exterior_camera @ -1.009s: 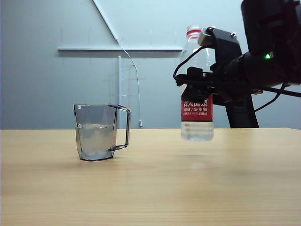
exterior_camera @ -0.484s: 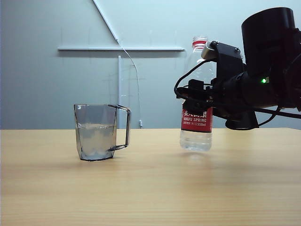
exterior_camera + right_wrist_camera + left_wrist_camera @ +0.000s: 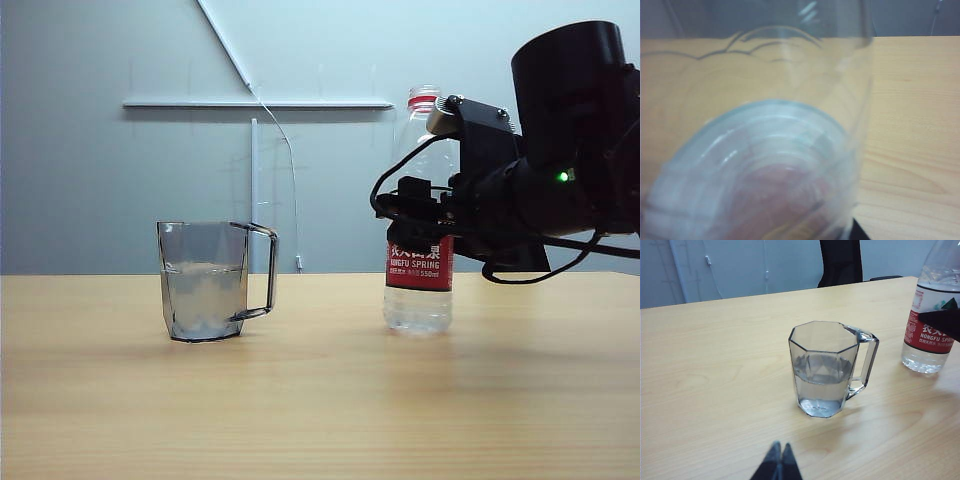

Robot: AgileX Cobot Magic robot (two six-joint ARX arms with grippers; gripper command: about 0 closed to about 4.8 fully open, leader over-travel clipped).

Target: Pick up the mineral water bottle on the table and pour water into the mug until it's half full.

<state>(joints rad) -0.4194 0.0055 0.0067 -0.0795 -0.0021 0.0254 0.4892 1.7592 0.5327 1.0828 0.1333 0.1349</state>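
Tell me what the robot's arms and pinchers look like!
The right arm is black and chunky, with a fat round part, a tiny green light, a silver knob and loopy black cables. Its right gripper is black too. The left gripper shows only two thin dark fingertips pressed together.

Soft, even light fills the exterior view, with no hard glare. The mug (image 3: 205, 281) and the bottle (image 3: 420, 225) throw only faint, diffuse shadows on the counter (image 3: 320, 400). The left wrist view is sharp, with small highlights on the mug rim. In the right wrist view the bottle (image 3: 755, 135), right against the claw, is strongly out of focus.
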